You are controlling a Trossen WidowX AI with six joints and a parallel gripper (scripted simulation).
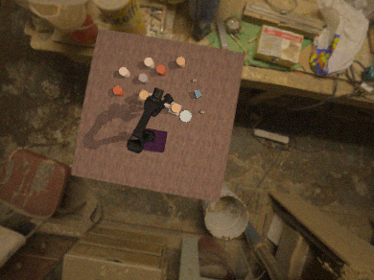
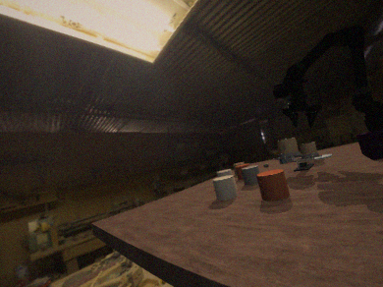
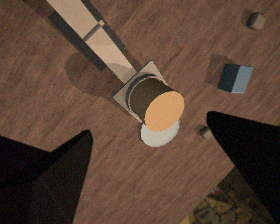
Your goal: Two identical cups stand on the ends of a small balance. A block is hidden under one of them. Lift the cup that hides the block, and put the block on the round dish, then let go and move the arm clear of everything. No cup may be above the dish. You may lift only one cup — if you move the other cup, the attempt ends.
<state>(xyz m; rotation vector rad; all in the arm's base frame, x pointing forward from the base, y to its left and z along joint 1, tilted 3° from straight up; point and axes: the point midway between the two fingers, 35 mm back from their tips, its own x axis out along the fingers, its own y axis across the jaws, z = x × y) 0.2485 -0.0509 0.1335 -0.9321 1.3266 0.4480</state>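
Note:
Two tan cups stand on the ends of a small balance [image 3: 95, 35]. The left cup [image 1: 143, 95] is out of the wrist view. The right cup [image 1: 175, 107] [image 3: 159, 109] stands on its end pad, and the wrist view sees it from above, tilted. The white round dish [image 1: 185, 116] [image 3: 159, 138] lies right beside that cup and is partly hidden by it. My gripper [image 1: 163, 97] [image 2: 301, 120] [image 3: 149, 125] is open and empty. It hangs above the balance, with the right cup between its fingers in the wrist view. No block under a cup is visible.
Several loose cylinders stand on the table, among them an orange one [image 1: 118, 90] [image 2: 273, 184] and a pale one [image 1: 124, 71] [image 2: 225, 188]. A blue block [image 1: 198, 94] [image 3: 235, 78] and small grey cubes [image 3: 256, 20] [image 3: 204, 132] lie near the dish. The arm's base stands on a purple pad [image 1: 159, 143].

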